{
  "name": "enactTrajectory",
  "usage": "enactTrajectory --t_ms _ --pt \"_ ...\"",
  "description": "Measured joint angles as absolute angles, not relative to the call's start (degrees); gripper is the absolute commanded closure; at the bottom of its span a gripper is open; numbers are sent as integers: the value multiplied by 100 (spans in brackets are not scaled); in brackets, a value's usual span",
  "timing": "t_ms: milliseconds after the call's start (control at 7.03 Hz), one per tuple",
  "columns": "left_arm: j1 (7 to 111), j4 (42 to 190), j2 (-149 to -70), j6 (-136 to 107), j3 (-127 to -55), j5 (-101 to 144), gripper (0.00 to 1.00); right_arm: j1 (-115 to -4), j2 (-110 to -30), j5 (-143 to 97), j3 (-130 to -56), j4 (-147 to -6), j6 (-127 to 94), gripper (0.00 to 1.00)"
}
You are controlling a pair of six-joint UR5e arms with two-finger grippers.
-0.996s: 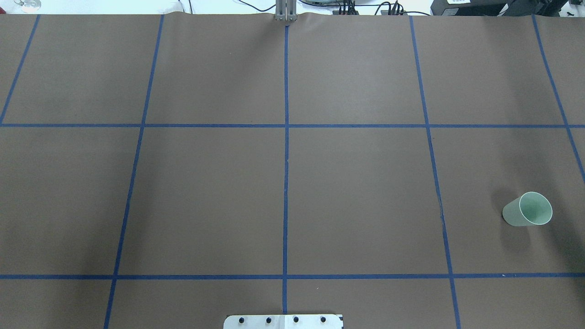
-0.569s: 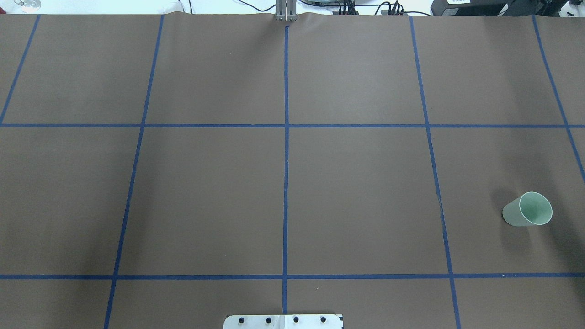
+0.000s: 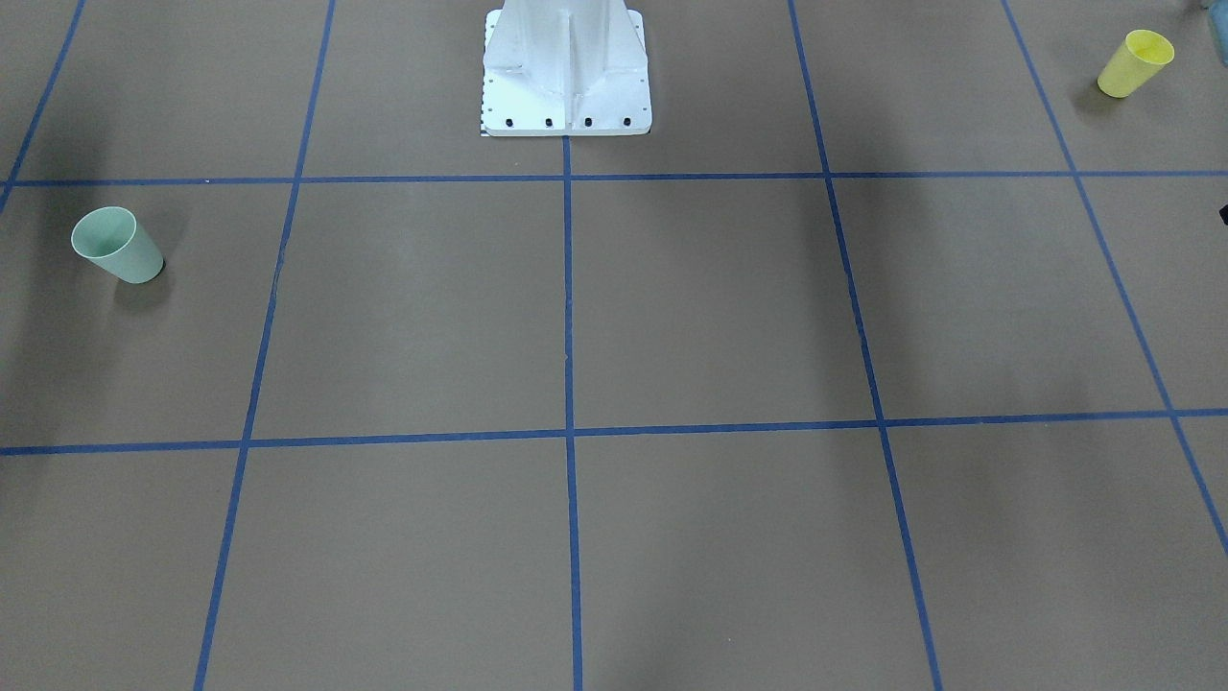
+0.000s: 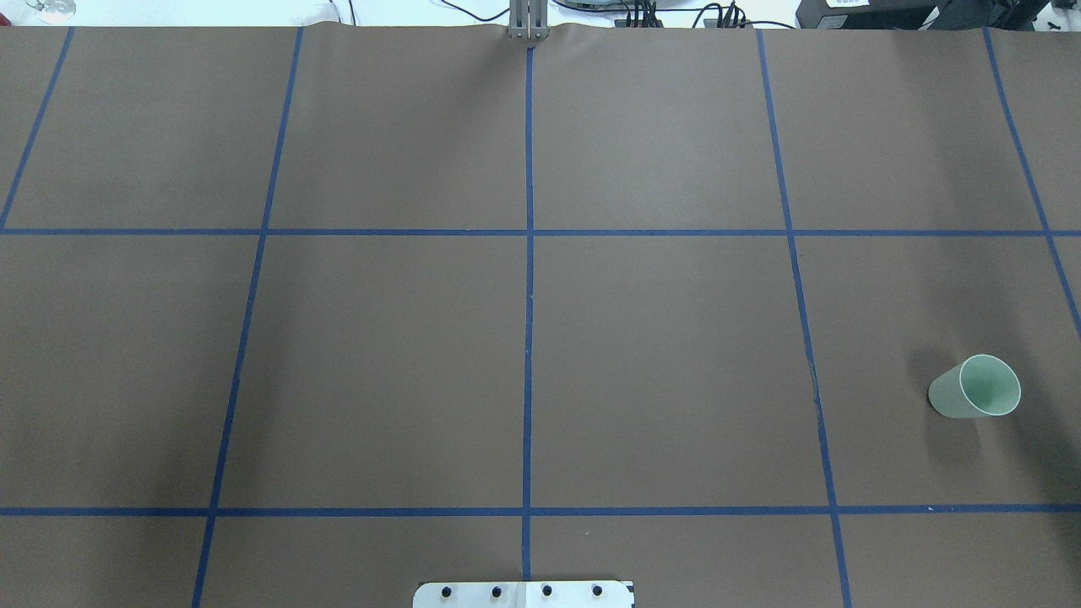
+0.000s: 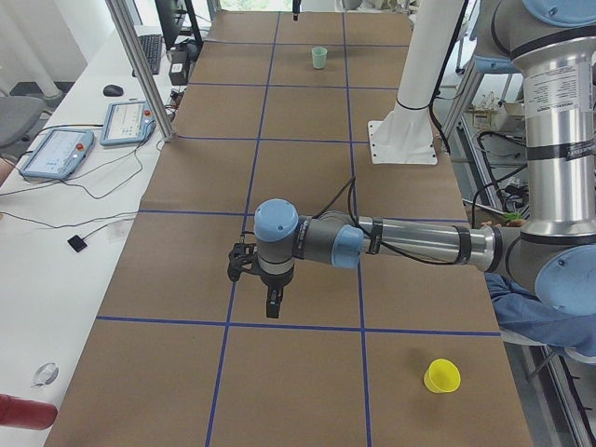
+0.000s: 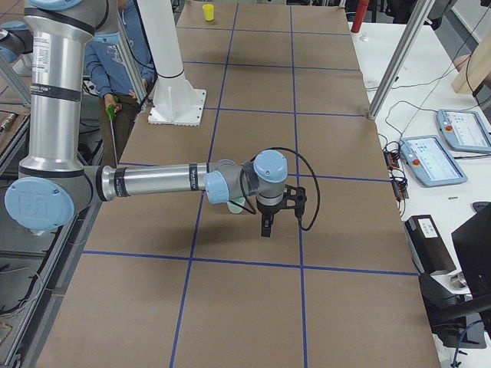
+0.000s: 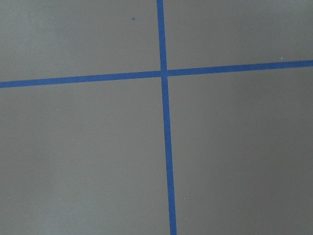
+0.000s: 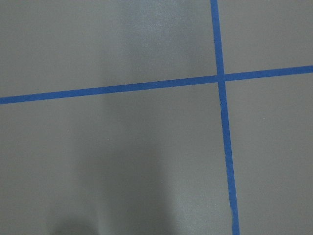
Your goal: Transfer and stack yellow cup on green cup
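Seen from the front, the yellow cup (image 3: 1135, 62) is set at 2 o'clock and the green cup (image 3: 117, 246) at 9 (well apart, presumably forcing a hand-over). Whether the jaws of the left gripper (image 5: 272, 309) or the right gripper (image 6: 266, 228) are spread cannot be told.

Overhead: from behind robot, facing forward and down on counter (image 4: 380, 355), robot base (image 4: 524, 594) at 6 o'clock. Front-facing: from across, steep down, base at 12. Shared by both: green cup (image 4: 974, 388), 3 o'clock versus 9. Side views: from counter ends, lengthwise, wide. Wrist cams: close, straight down, each on a tape crossing (image 7: 164, 73).
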State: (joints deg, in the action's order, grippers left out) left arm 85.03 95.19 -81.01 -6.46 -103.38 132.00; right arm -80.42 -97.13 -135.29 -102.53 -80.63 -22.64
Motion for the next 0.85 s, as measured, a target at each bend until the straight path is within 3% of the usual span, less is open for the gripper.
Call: enactTrajectory --t_ms 853 --pt "8498 9543 -7802 -660 -10780 13532 0 -8044 -9695 -13583 -10370 -8033 -2220 0"
